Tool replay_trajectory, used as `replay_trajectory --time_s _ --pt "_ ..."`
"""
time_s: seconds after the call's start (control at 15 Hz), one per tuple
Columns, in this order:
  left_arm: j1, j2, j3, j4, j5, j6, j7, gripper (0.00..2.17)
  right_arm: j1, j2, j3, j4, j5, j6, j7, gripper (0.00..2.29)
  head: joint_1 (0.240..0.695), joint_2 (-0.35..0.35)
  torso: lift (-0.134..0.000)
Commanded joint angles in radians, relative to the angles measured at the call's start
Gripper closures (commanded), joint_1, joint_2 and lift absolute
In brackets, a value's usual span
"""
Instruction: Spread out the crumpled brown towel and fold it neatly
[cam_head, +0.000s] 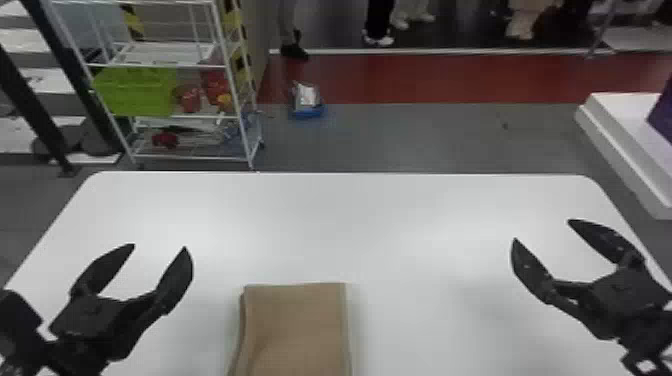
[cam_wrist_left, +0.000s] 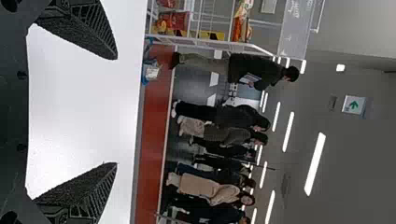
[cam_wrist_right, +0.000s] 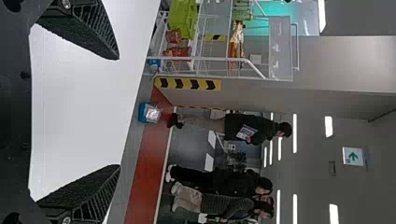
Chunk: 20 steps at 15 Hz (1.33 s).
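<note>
My left hand (cam_head: 159, 247) and right hand (cam_head: 543, 230) were spread wide; the brown towel (cam_head: 297, 325) lay near on the table (cam_head: 400, 210), seemingly folded, wanting at most a gentle squaring of its left edge.

White table (cam_head: 380, 215) | grey floor (cam_head: 430, 135), red strip (cam_head: 425, 77) | white wire rack (cam_head: 190, 117) | lit ceiling strips (cam_wrist_left: 315, 163)

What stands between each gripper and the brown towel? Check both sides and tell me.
Nothing visible stands in the way. White tabletop lies between the left gripper and the brown towel, and likewise between the towel and the right gripper.
</note>
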Motion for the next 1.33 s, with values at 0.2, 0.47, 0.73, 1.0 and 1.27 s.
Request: replay_trajectory --time_s 0.2,0.47,0.73,1.0,1.27 --pt "0.011 -0.003 0.008 0.02 0.01 -0.104 0.008 0.07 0.005 0.001 0.028 0.017 0.007 -0.043 -0.001 0.06 0.695 0.046 -0.122" --pt "0.016 -0.003 0.021 0.029 0.016 -0.116 0.008 0.07 0.005 0.001 0.06 0.022 0.024 -0.043 -0.015 0.06 0.695 0.079 -0.122" --pt "0.019 -0.003 0.021 0.044 0.018 -0.141 0.005 0.08 0.004 0.001 0.072 0.033 0.03 -0.055 -0.017 0.06 0.695 0.103 -0.122" --pt "0.02 -0.003 0.021 0.044 0.019 -0.144 0.004 0.08 0.004 0.001 0.072 0.033 0.03 -0.058 -0.018 0.06 0.695 0.108 -0.122" --pt "0.022 -0.003 0.021 0.046 0.024 -0.144 0.001 0.08 0.004 0.001 0.077 0.036 0.03 -0.055 -0.018 0.07 0.695 0.108 -0.122"
